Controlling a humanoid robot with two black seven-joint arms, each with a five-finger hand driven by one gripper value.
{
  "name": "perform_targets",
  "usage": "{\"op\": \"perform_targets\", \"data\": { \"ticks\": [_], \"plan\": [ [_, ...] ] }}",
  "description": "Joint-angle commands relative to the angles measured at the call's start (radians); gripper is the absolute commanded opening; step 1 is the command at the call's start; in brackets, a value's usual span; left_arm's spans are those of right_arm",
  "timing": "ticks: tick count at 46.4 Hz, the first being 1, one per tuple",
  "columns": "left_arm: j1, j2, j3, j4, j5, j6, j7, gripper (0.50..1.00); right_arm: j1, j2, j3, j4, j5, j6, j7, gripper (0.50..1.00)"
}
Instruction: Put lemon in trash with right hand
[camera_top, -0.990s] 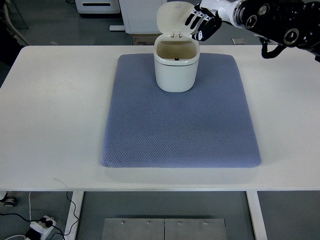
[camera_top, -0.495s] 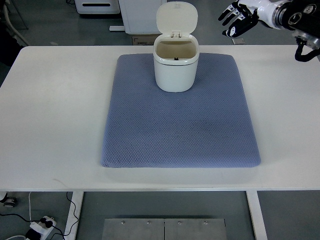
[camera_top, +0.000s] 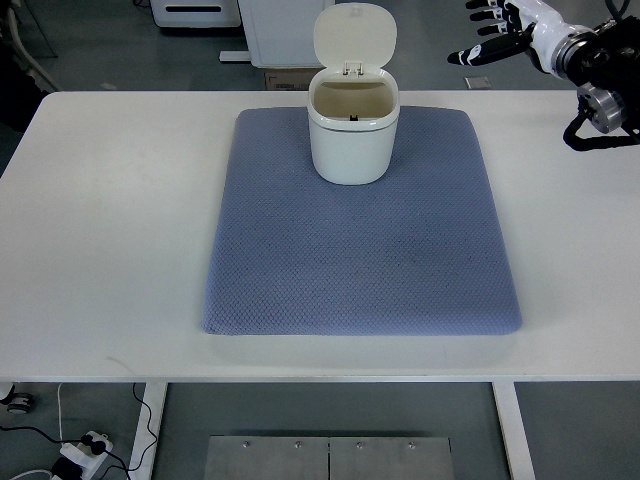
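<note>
Blue-grey quilted mat covers the middle of the white table, and the little white trash bin sits on the mat's far edge, pretty much centred. Its flip lid stands straight up on the hinge at the back, so the bin's mouth is wide open (inside looks cream coloured, with a small dark spot at the front rim, can't tell what that is).

The right hand is up in the top right corner, above the far edge of the table and well off to the right of the bin, not touching anything. Fingers are spread and stretched out toward the left, nothing held in them. The dark arm behind it runs off the right edge.

As for the lemon, no sign of it anywhere on the table or mat, and I can't make it out inside the bin from this angle either.

Under the table near the bottom left there's a power strip with cables on the floor.
</note>
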Motion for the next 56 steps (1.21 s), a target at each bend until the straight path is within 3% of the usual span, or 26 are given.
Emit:
{"op": "perform_targets", "data": {
  "ticks": [1, 23, 36, 56],
  "plan": [
    [0.000, 0.000, 0.000, 0.000, 0.000, 0.000, 0.000, 1.000, -0.028, 0.001, 0.045, -0.005, 0.007, -0.019, 0.001, 0.897],
    [0.000, 0.000, 0.000, 0.000, 0.000, 0.000, 0.000, 1.000, -0.273, 0.037, 0.436, -0.032, 0.007, -0.124, 0.012, 0.985],
    [0.000, 0.000, 0.000, 0.000, 0.000, 0.000, 0.000, 1.000, -0.400, 0.112, 0.668, -0.031, 0.007, -0.238, 0.087, 0.995],
    [0.000, 0.000, 0.000, 0.000, 0.000, 0.000, 0.000, 1.000, -0.503, 0.176, 0.881, -0.020, 0.006, -0.238, 0.106, 1.000]
  ]
}}
